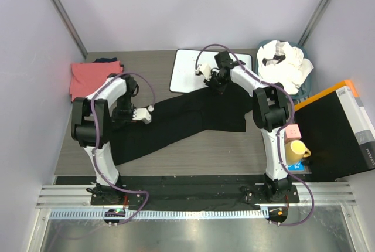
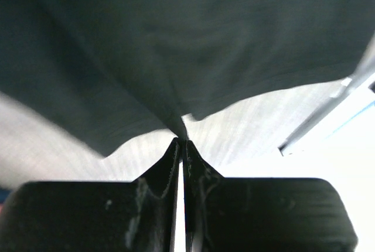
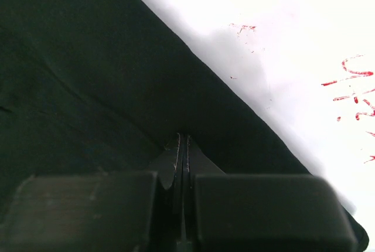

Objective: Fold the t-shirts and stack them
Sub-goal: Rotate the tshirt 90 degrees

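Note:
A black t-shirt (image 1: 187,117) lies stretched across the table from the near left to the middle right, plain side up. My left gripper (image 1: 150,110) is at its left edge, shut on a small pinch of the black cloth (image 2: 176,41), which hangs above the fingertips (image 2: 181,142). My right gripper (image 1: 212,84) is at the shirt's far edge by the white board, shut on the black fabric (image 3: 88,88). A coral-pink t-shirt (image 1: 94,76) lies folded at the back left. White t-shirts (image 1: 285,64) are heaped in a basket at the back right.
A white board with a black rim (image 1: 187,67) lies at the back middle, with red marks on it in the right wrist view (image 3: 281,58). A yellow cup (image 1: 296,149), a pink cube (image 1: 293,130) and a black and orange box (image 1: 334,126) stand at the right.

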`<action>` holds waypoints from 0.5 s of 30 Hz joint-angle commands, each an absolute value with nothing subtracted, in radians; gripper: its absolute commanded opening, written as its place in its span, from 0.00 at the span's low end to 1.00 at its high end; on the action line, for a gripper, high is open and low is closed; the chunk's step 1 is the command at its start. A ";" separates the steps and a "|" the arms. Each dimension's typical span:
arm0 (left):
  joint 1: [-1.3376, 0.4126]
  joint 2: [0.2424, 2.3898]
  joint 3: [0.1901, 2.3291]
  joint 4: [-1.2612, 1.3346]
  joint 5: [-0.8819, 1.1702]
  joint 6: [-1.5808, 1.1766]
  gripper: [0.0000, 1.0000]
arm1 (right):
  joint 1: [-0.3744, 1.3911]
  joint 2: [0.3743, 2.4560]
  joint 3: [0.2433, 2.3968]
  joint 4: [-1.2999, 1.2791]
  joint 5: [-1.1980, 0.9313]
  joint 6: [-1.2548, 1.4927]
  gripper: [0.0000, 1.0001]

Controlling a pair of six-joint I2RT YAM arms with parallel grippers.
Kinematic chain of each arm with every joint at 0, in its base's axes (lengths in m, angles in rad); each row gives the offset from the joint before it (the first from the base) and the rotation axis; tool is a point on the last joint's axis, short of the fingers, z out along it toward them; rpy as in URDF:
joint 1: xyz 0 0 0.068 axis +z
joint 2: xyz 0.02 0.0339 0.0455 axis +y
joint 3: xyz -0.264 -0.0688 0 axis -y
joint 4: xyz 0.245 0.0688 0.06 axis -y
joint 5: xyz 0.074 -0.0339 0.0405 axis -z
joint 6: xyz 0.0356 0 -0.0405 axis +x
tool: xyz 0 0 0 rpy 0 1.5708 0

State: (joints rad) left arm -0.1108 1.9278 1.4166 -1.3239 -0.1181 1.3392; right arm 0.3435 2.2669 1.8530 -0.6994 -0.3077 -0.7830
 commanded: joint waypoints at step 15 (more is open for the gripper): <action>-0.210 1.830 1.218 -1.664 -0.109 1.344 0.19 | 0.359 2.154 1.761 -0.692 -0.276 -0.778 0.03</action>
